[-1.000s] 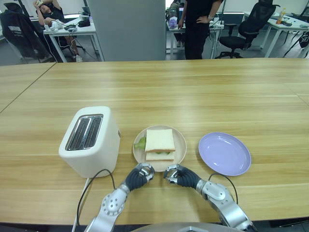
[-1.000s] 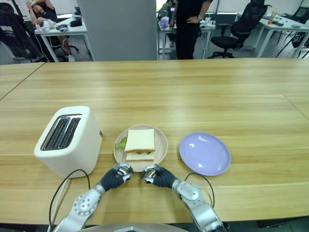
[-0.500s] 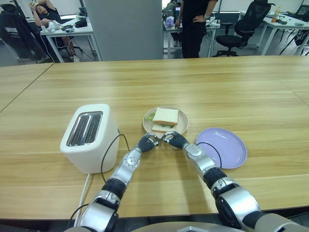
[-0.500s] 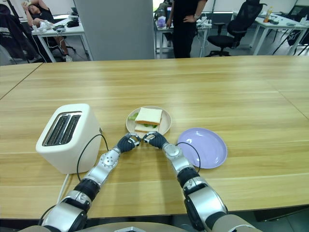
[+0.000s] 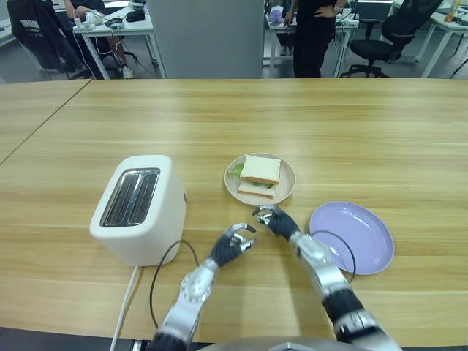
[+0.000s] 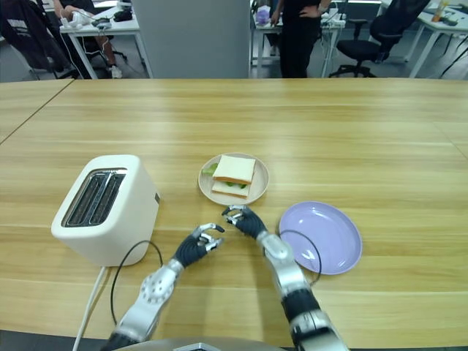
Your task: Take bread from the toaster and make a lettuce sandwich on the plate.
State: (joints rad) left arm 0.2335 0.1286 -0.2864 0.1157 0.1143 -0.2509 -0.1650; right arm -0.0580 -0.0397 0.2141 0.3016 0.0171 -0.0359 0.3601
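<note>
A white toaster (image 5: 137, 207) stands at the left with both slots bare. On the beige plate (image 5: 287, 190) right of it lies a sandwich (image 5: 260, 172): two bread slices with green lettuce (image 5: 236, 169) showing between them and at the left edge. My left hand (image 5: 232, 245) hovers low over the table in front of the plate, fingers curled, holding nothing. My right hand (image 5: 274, 219) sits just short of the plate's near rim, fingers curled too, with nothing in it.
A purple plate (image 5: 352, 237) with nothing on it lies at the right, close to my right forearm. A black cable (image 5: 168, 256) loops across the table beside my left arm. Chairs, desks and people are beyond the table's far edge.
The view has shifted. Both hands have drawn back from the plate's rim toward me, the left one farther, and they now stand apart. The sandwich stays on the plate.
</note>
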